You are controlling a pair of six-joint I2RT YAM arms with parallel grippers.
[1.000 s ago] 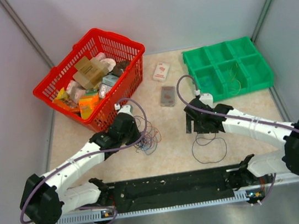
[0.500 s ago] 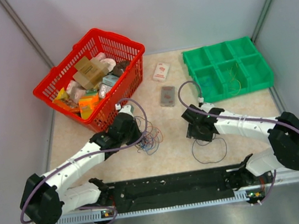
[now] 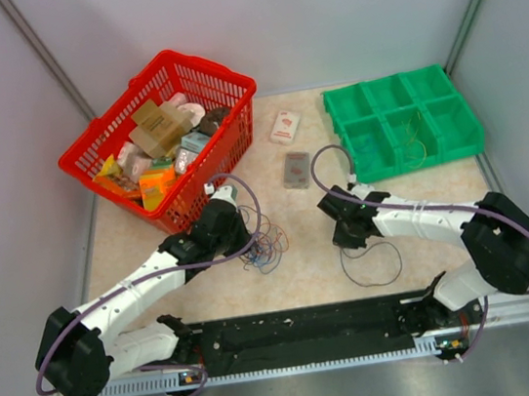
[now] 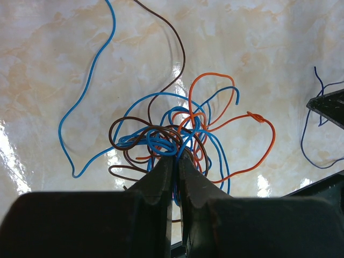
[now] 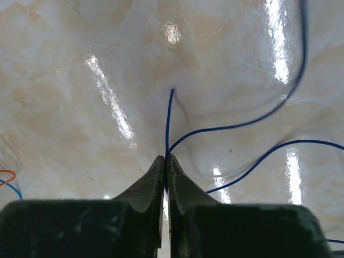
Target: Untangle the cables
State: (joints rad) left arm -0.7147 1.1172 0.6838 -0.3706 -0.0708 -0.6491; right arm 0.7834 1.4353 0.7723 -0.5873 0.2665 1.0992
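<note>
- Cables (image 4: 171,134): a knot of blue, orange and brown strands lies on the marbled table (image 3: 309,253), just right of the red basket (image 3: 223,150).
- Left gripper (image 4: 176,156) has its fingers pressed nearly together, pinching blue strands at the knot's near edge.
- Dark blue cable (image 5: 170,118) lies apart to the right, in a loose loop on the table.
- Right gripper (image 5: 165,160) pinches it just below one free end, fingers squeezed together.
- Green tray (image 3: 408,164) sits far right.

Robot lab cell: grey panel walls (image 3: 317,13), marbled tabletop (image 3: 302,220).
</note>
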